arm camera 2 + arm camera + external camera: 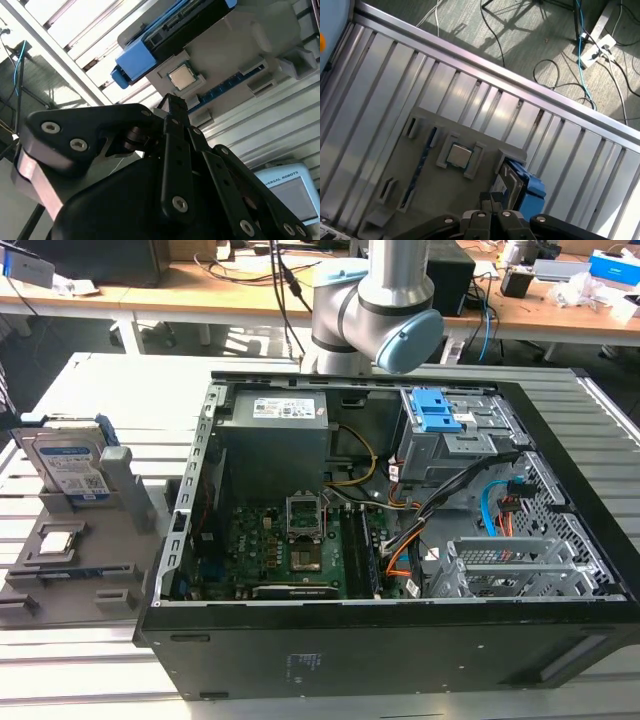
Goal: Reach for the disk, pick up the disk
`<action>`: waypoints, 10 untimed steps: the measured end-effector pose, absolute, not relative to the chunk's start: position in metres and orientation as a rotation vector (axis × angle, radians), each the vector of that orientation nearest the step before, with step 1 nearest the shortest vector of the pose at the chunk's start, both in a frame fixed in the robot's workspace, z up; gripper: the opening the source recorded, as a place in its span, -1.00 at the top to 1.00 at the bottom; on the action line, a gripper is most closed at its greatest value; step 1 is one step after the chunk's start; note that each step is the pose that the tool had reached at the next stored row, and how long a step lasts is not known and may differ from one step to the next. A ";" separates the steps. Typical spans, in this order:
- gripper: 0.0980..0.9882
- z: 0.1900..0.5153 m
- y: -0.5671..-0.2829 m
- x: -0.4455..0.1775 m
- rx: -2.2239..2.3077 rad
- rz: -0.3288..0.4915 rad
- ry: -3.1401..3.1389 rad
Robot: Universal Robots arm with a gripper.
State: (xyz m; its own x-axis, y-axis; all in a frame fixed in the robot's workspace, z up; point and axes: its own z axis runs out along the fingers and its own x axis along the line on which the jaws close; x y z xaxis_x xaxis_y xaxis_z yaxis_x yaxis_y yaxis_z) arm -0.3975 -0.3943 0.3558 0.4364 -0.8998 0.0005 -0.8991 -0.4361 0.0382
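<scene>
— Hard drive status?
— The hard drive (68, 468) stands on edge in the grey holder (125, 540), at its end slot, near the table (100, 380) edge. Untouched.
— Gripper?
— The gripper (492, 199) hangs above the holder, closed on nothing. Reach partial; pickup outstanding.

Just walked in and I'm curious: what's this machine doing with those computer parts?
The robot arm's black gripper hangs above a grey plastic holder that sits beside an open black computer case. A flat silver hard drive with a blue side bracket stands on edge in that holder; this is the disk it is after. The jaws look shut, hold nothing and are clear of the drive. A small square silver chip lies in the holder too.
</scene>
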 end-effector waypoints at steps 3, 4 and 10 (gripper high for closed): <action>0.98 0.356 -0.394 -0.398 2.660 -0.030 -1.609; 0.98 0.356 -0.394 -0.398 2.667 -0.030 -1.596; 0.98 0.356 -0.394 -0.398 2.718 -0.028 -1.507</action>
State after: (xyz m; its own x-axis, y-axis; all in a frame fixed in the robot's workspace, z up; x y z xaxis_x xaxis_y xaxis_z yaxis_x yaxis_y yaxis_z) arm -0.3976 -0.3943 0.3558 0.5297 -0.8482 0.0005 -0.8475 -0.5293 0.0382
